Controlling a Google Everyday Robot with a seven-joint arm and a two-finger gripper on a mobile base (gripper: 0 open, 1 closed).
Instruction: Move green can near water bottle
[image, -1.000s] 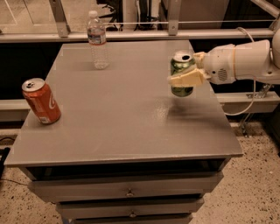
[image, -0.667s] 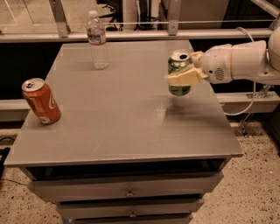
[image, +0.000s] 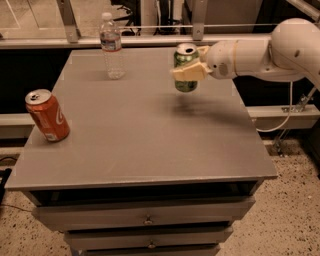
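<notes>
A red cola can (image: 47, 116) is recorded at 9 o'clock on the grey table (image: 150, 150); drawers (image: 145, 217) are noted beneath. The gripper (image: 186, 74) is seen at 1 o'clock.

We see the gripper (image: 190, 73) over the far right part of the grey table (image: 140, 150), its cream fingers clasped round the middle of the green can (image: 186, 86). The can is upright and seems held just off the surface. The white arm (image: 260, 50) reaches in from the right. The water bottle (image: 112, 47) stands at the far edge, left of the can and apart from it. A red can (image: 47, 116) sits by the left edge.
</notes>
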